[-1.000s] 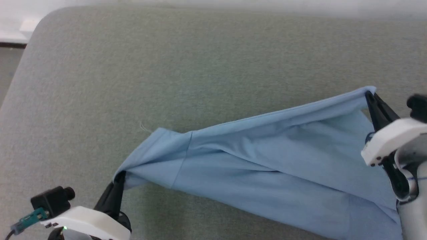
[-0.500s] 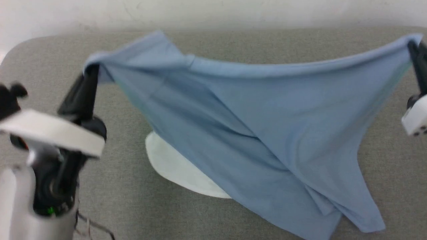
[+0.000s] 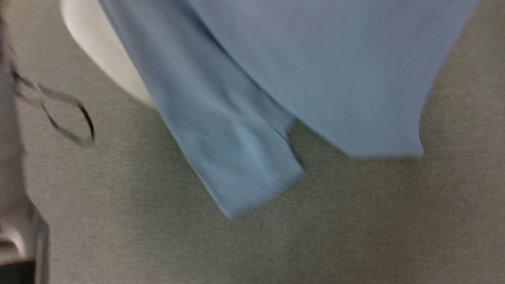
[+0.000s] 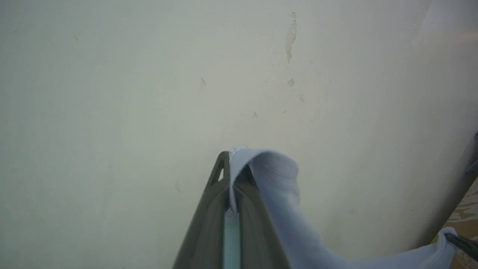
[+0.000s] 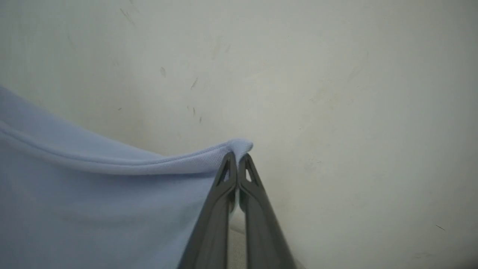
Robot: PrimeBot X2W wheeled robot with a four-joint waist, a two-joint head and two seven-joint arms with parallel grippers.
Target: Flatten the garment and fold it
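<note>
Head view: heavy motion blur; the garment (image 3: 315,71) enters from the top edge and spreads down the view over a grey-green cloth surface (image 3: 355,221); its upper part runs out of the picture; a narrower flap (image 3: 244,169) of the same light blue cloth reaches furthest down, free end toward the bottom of the view and slightly right; the wider panel beside it ends in a blurred, roughly level edge; a white patch (image 3: 102,51) of the garment shows at upper left, just behind the blue cloth; thin dark cable loop (image 3: 75,118) at left; pale robot part (image 3: 15,221) along the left edge, too blurred to identify.

Left wrist view: left gripper (image 4: 229,164) with its two fingers pressed together, pinching a fold of the garment; cloth bunches over the fingertips and trails off to the lower right of the view, as a sagging band; pale scuffed wall (image 4: 112,93) behind.

Right wrist view: right gripper (image 5: 238,158) with fingers closed on a corner of a seamed edge; cloth fans out from the tips to the left of the view and fills the lower left.

Orientation: held edge strung between the two grippers, so the long axis lies across the robot, left to right; the rest hangs below that edge; garment off the surface at both pinch points; whether the flap's end touches the surface, cannot tell.
</note>
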